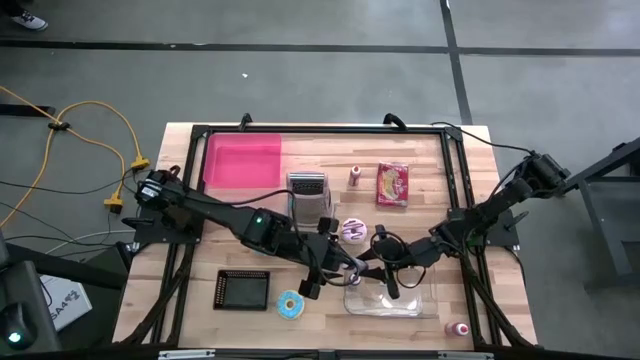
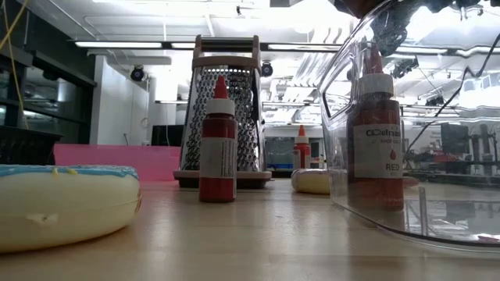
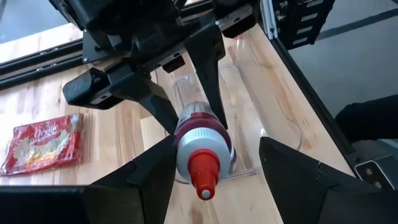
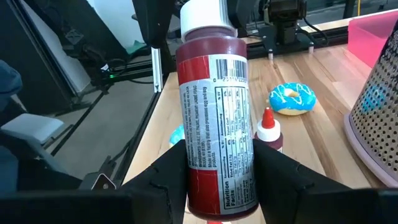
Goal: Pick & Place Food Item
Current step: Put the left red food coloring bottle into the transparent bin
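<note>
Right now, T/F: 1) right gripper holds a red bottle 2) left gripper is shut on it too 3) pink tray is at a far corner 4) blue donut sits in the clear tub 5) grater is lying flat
1) True: the right gripper is shut on the red bottle.
2) False: the left gripper is open around its cap end.
3) True: the pink tray is far left.
4) False: the blue donut lies on the table, beside the clear tub.
5) False: the grater stands upright.

A robotics lab or workshop: bare concrete floor (image 1: 330, 80), a yellow cable (image 1: 95, 110) at nine o'clock, ceiling strip lights (image 2: 133, 44), a framed wooden table (image 1: 420, 140).
</note>
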You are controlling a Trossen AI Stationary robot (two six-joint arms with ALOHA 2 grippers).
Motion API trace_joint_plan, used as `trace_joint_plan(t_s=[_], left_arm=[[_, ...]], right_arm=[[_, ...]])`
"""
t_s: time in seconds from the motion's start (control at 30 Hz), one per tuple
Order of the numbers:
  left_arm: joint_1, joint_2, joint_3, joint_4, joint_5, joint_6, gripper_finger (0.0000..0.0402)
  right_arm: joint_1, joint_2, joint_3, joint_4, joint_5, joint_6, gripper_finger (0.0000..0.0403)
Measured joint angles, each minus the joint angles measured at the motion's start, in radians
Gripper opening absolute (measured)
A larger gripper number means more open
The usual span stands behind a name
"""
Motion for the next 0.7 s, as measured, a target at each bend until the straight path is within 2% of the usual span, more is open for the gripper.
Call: trace_joint_plan(t_s=[0.7], left_arm=[[0.014, 0.000, 0.000, 0.007, 0.002, 0.038, 0.0220]], right_arm=[[-0.003, 0.000, 0.000, 0.026, -0.004, -0.023, 0.0143]])
